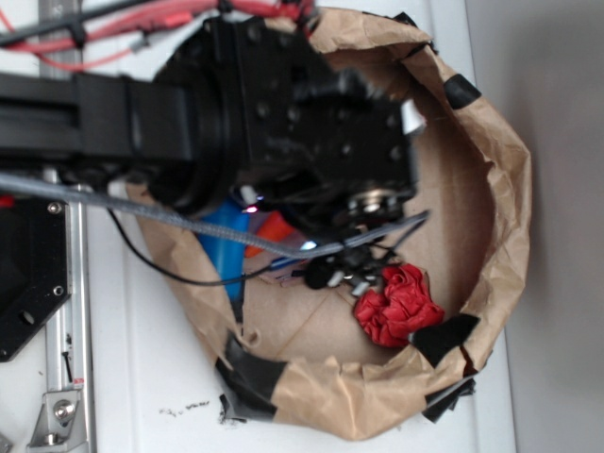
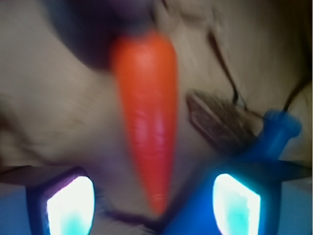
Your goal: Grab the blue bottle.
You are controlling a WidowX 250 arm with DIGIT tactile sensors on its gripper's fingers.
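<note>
1. Two toys lie under the black arm [image 1: 236,104] inside a brown paper nest [image 1: 491,189] whose crumpled wall is patched with black tape; the nest sits on a white surface [image 1: 142,377].
2. The blue bottle [image 1: 222,241] shows in the exterior view as a blue patch by the nest's left wall, mostly covered by the arm and a grey cable [image 1: 142,212].
3. Just right of the bottle, touching or nearly touching it, a bit of the orange carrot [image 1: 274,228] peeks out from under the arm.
4. A crumpled red cloth [image 1: 401,304] lies well right of the bottle, near the nest's lower right wall and beside a strip of black tape.
5. In the wrist view the carrot runs down the middle, its tip pointing toward the camera, and the bottle sits to its right, with its flared lip up and away from the camera and its wider body at the bottom edge.
6. The hand [image 2: 151,205] is spread apart: its two glowing fingertips [image 2: 68,205] stand at the lower left and lower right, and the carrot's tip lies between them.
7. The right fingertip overlaps the bottle's body in that view; whether it touches cannot be told, as the picture is blurred.
8. Nothing is clamped in the hand.
</note>
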